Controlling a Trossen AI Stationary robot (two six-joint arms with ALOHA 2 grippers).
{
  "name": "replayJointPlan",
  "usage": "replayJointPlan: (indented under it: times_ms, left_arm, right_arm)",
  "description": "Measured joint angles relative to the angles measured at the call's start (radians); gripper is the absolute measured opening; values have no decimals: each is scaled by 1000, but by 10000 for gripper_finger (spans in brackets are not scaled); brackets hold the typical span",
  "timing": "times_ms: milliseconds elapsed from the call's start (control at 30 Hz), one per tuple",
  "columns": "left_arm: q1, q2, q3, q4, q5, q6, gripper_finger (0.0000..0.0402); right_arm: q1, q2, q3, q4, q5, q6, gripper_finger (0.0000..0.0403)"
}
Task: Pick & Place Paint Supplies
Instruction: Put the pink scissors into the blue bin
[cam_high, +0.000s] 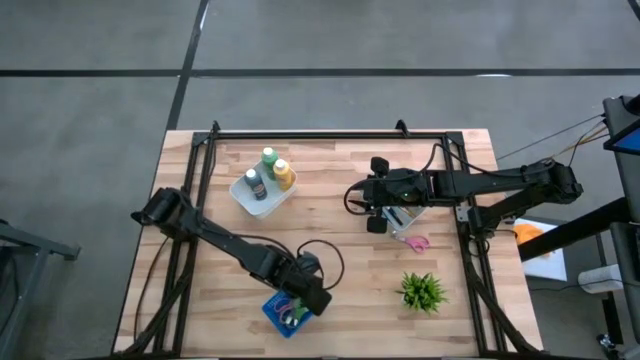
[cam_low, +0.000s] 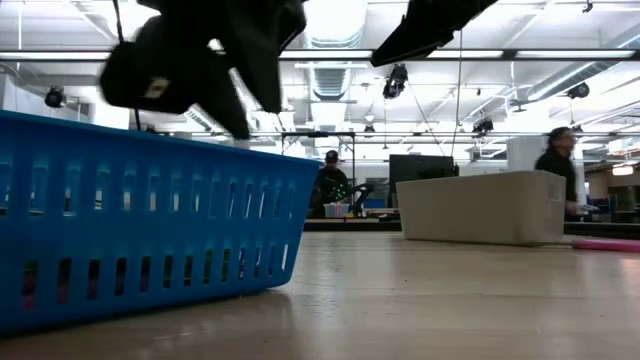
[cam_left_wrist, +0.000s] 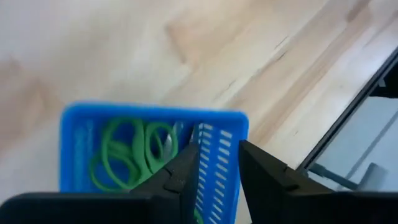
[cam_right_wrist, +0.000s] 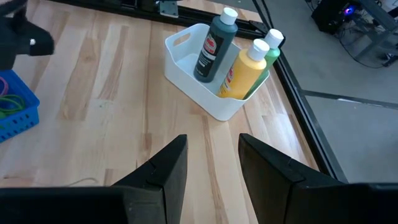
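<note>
Three squeeze bottles, dark grey, yellow-orange and green, stand upright in a white bin at the far left of the table. A blue slotted basket sits at the near edge and holds green scissors. My left gripper hangs open just above the basket's right wall, touching nothing; the low view shows it above the rim. My right gripper is open and holds nothing, raised over mid-table and pointing toward the bin.
A second white box stands under my right arm, with a pink thing beside it. A small green potted plant stands near the right front. Black frame rails border the table. People are in the room behind.
</note>
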Motion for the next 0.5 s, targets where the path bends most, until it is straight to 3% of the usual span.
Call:
replayJointPlan:
  times_ms: [133,367,500]
  left_arm:
    - [22,-16,19,-6,-74,171,114]
    - [40,-22,43,37,-354,430,114]
    - [59,-22,43,55,-413,513,114]
  right_arm:
    - [0,0,0,0,0,0,143]
    - [0,0,0,0,0,0,143]
    - [0,0,0,0,0,0,143]
